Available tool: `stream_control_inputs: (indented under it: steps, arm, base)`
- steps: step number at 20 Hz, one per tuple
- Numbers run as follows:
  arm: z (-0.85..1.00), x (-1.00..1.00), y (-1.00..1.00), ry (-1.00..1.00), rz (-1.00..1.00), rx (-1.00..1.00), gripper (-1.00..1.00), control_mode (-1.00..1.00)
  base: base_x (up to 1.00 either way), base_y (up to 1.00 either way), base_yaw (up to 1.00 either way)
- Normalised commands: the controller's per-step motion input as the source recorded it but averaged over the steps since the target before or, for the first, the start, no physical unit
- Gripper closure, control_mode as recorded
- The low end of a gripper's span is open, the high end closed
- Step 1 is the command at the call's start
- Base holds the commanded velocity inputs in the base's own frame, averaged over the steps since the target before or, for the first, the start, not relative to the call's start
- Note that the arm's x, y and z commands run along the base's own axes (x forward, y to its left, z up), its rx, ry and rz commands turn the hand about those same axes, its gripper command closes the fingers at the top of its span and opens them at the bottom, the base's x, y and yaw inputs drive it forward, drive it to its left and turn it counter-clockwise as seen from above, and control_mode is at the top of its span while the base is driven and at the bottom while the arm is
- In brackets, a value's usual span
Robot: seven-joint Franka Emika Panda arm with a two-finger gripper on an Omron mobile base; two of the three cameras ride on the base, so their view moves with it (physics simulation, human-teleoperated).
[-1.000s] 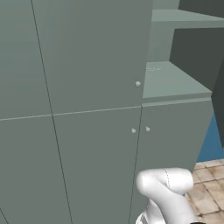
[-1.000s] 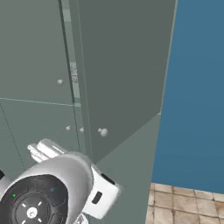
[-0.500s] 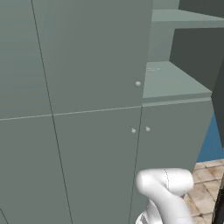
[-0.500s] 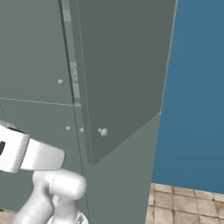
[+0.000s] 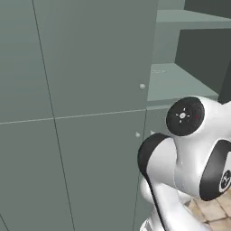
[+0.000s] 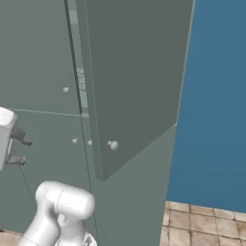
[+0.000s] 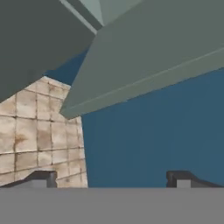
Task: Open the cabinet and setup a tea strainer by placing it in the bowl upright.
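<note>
Hand view: fingers spread wide, empty, cabinet well above

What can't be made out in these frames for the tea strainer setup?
- Bowl: not identifiable on the open cabinet shelf; the arm blocks part of the left base view.
- Tea strainer: a speckled sliver in the right base view, hidden behind the swung-open door.
- Gripper: fingertips visible near the hand view's bottom edge; open, nothing between.

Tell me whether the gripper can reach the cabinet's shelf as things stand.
Probably not straight away. The cabinet door stands open, so the shelf is exposed, but the gripper, jaws wide and empty, sits below it, facing the blue wall and floor.
</note>
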Motion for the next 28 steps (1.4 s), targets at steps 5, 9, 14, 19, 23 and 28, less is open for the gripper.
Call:
stream_control_inputs:
  steps: [5, 9, 14, 19, 23, 28]
  arm:
    - [0.00, 0.66, -0.02, 0.54, 0.00, -0.45, -1.00, -1.00]
    - [-0.13, 0.58, -0.58, 0.30, 0.00, -0.18, -1.00, -1.00]
    - [-0.04, 0.58, -0.34, 0.25, 0.00, -0.10, -1.00, -1.00]
    - [0.00, 0.58, -0.18, 0.22, 0.05, -0.01, -1.00, -1.00]
    - [0.12, 0.47, -0.09, 0.27, 0.07, 0.04, -1.00, -1.00]
    - [0.04, 0.26, -0.59, 0.16, 0.07, 0.26, -1.00, -1.00]
  base:
    - [0.00, 0.00, 0.00]
    - [0.00, 0.00, 0.00]
    - [0.00, 0.00, 0.00]
    - [0.00, 0.00, 0.00]
    - [0.00, 0.00, 0.00]
    - [0.00, 0.00, 0.00]
